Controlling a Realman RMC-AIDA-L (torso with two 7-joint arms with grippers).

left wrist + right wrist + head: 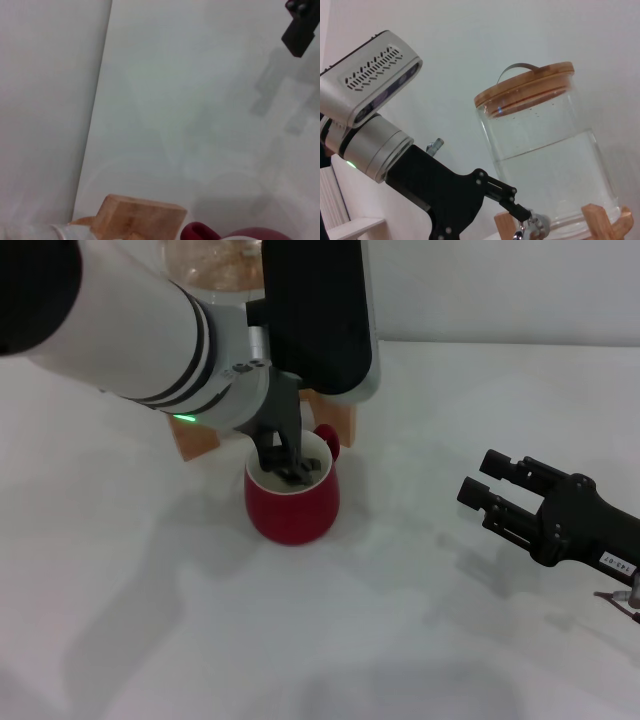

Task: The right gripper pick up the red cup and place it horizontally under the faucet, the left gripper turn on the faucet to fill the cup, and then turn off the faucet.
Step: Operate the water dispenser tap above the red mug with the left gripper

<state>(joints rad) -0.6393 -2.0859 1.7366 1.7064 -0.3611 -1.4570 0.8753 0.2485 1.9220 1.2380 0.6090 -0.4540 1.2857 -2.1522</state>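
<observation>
The red cup point(292, 505) stands upright on the white table, right in front of the wooden stand, its handle point(199, 232) turned toward the stand. My left gripper point(288, 462) hangs just over the cup's mouth and hides the faucet in the head view. In the right wrist view the left gripper point(519, 216) touches the chrome faucet point(536, 223) at the foot of the clear water jug point(545, 165). My right gripper point(488, 490) is open and empty, low over the table to the right of the cup and well apart from it.
The jug, about half full with a wooden lid point(525, 87), sits on a wooden stand point(195, 440). The left arm's silver and black camera housing point(318, 315) covers much of the jug in the head view. The table's far edge meets a white wall point(500, 290).
</observation>
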